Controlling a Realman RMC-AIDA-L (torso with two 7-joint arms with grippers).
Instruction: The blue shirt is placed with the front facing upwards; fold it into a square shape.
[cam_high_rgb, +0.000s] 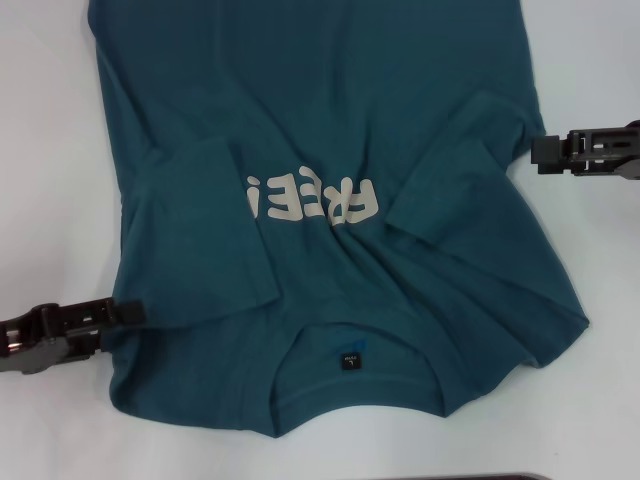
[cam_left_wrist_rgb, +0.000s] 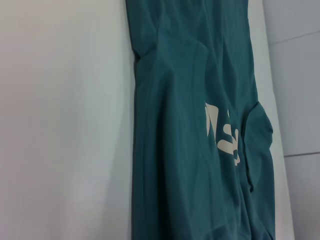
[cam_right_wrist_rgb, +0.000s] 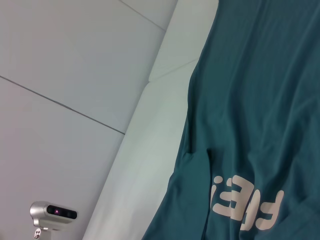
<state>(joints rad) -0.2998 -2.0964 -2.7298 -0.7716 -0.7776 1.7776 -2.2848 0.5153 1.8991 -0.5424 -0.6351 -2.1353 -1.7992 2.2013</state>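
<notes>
The blue shirt (cam_high_rgb: 330, 120) lies front up on the white table (cam_high_rgb: 40, 150), collar toward me, with its dark neck label (cam_high_rgb: 350, 358) showing. Both short sleeves are folded inward over the chest, beside the cream lettering (cam_high_rgb: 315, 200). My left gripper (cam_high_rgb: 125, 314) sits low at the shirt's near-left shoulder edge, its tip touching the cloth. My right gripper (cam_high_rgb: 545, 150) is at the shirt's right side edge, level with the folded sleeve. The left wrist view shows the shirt (cam_left_wrist_rgb: 190, 125) lengthwise; the right wrist view shows the shirt (cam_right_wrist_rgb: 260, 100) and its lettering (cam_right_wrist_rgb: 245, 205).
Bare white tabletop (cam_left_wrist_rgb: 65, 125) lies on both sides of the shirt. Beyond the table's edge the right wrist view shows pale wall panels and a small silver camera unit (cam_right_wrist_rgb: 52, 215). A dark strip (cam_high_rgb: 470, 477) runs along the near edge of the head view.
</notes>
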